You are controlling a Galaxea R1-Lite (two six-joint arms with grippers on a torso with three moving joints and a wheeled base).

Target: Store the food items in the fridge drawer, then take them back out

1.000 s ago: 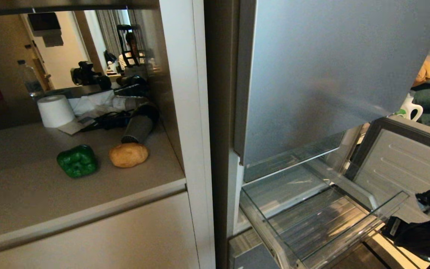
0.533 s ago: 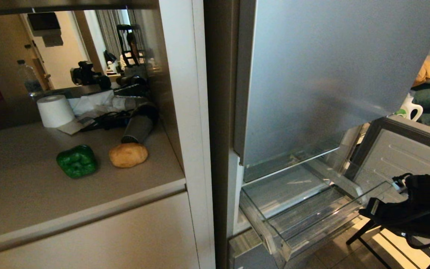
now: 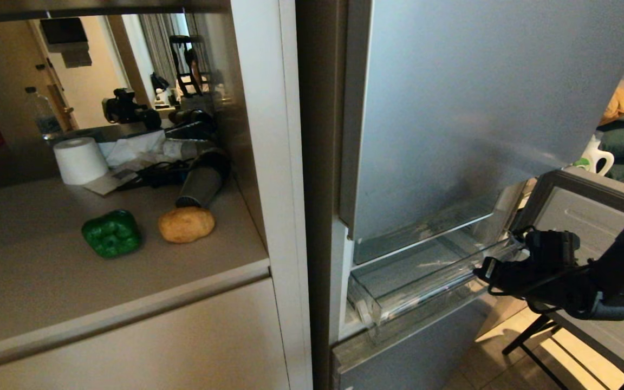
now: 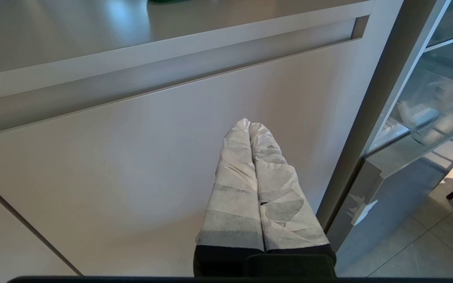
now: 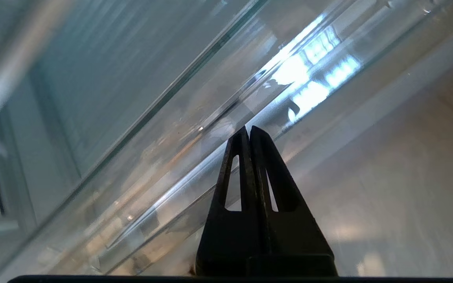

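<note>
Oddly, the bell pepper and potato sit on the tabletop while the fridge drawer stands nearly shut. Left gripper (parked low) has closed jaws; right gripper — jaws closed, empty — presses the drawer front and could slip off the slick plastic.

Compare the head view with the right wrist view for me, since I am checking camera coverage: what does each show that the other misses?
Only the head view shows the glossy dark-green bell pepper and the tan oval potato on the grey counter, plus the white paper roll. Only the right wrist view shows the right gripper with its black fingers shut, tips at the drawer's front wall. Both show the transparent plastic fridge drawer, with no food visible in it.
</note>
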